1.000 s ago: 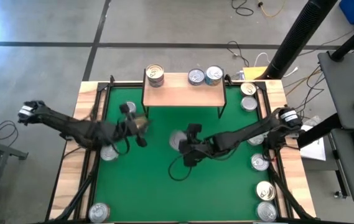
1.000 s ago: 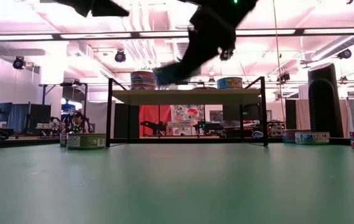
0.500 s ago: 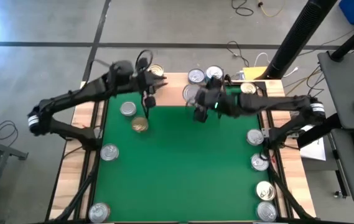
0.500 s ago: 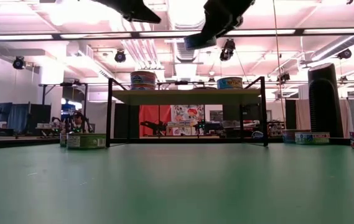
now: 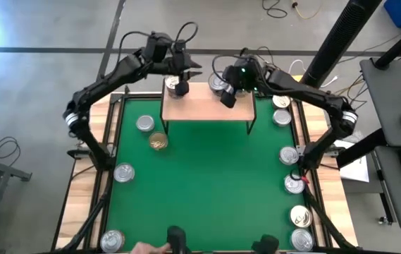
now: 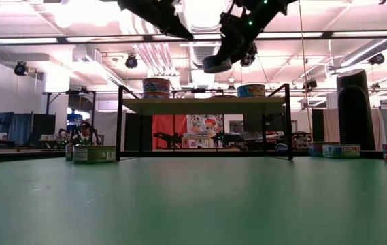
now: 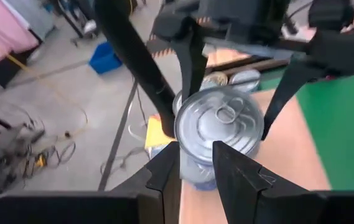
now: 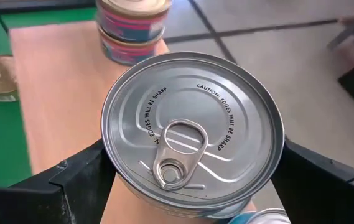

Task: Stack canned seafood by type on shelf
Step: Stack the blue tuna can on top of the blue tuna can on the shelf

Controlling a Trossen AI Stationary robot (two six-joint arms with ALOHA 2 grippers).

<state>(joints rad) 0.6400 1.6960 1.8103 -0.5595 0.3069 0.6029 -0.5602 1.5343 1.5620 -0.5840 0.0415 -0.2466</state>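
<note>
The shelf [image 5: 200, 106] is a light-wood board on black legs at the table's far edge. A stack of two cans [image 8: 130, 28] stands on its left end, and another can [image 6: 251, 90] on its right part. My right gripper [image 5: 226, 97] hangs above the board, shut on a silver pull-tab can [image 8: 192, 124]. My left gripper [image 7: 195, 155] hovers over the shelf's left end [image 5: 189, 70]. It points toward the right gripper, its fingers a narrow gap apart with nothing held. More canned seafood lies on the green mat [image 5: 144, 123] and along the right border [image 5: 288, 155]. My right gripper pinches the silver can by its side wall [image 8: 116, 180], one finger on each of two opposite sides. The fingers slant down at it from the table's right side. The can is lifted clear above the shelf board, lid up and slightly tilted [image 6: 217, 64].
A gold-topped can [image 5: 158, 141] and a silver one [image 5: 123, 172] lie on the mat's left half. Several cans line the right wooden border [image 5: 294, 185]. Another sits at the near left corner [image 5: 112, 240]. Dark objects [image 5: 175, 236] stand at the near edge.
Both grippers have risen and swung from the table's middle toward the far edge. My right gripper carried the silver can up over the shelf. My left gripper left the gold-topped can on the mat and now hovers over the shelf's left end.
</note>
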